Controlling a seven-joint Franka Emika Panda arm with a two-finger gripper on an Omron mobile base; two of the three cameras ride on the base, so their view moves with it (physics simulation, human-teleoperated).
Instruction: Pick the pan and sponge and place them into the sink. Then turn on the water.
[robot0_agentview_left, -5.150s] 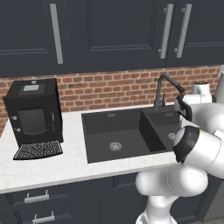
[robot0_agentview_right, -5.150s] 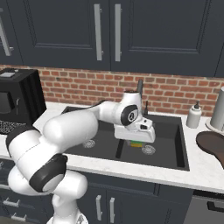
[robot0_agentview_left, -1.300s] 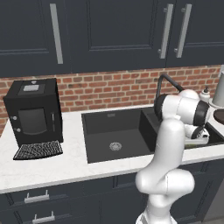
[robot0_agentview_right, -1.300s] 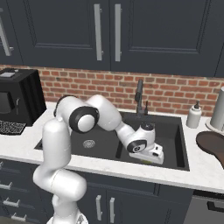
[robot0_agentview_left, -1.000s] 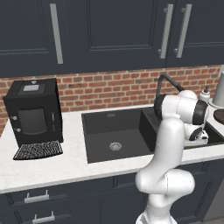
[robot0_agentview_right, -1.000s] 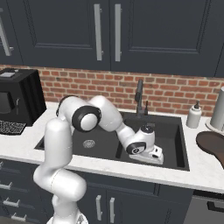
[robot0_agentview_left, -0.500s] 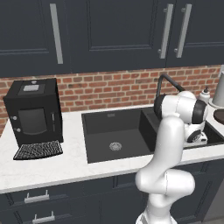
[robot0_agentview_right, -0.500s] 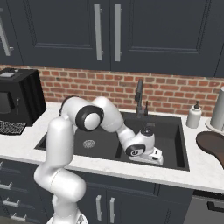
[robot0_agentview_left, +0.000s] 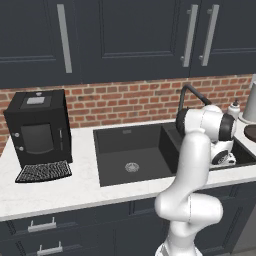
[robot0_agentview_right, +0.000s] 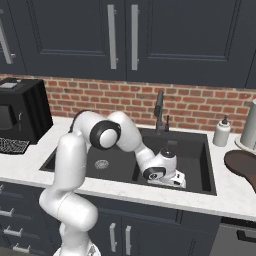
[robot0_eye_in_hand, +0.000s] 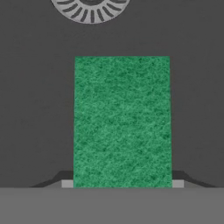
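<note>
white two-finger hand (robot0_agentview_right: 176, 180) low in the right basin of the matte black double sink (robot0_agentview_right: 210, 186), clamping the green rectangular sponge (robot0_eye_in_hand: 122, 122); sponge's long axis points ahead toward the silver drain (robot0_eye_in_hand: 91, 9).

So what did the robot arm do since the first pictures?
The arm swung from the middle of the sink to low in its right basin, near the front wall, and the gripper went down with it. In the hand view the sponge sits between its jaws over the basin floor by the drain. The coffee machine, faucet and pan stayed put.
</note>
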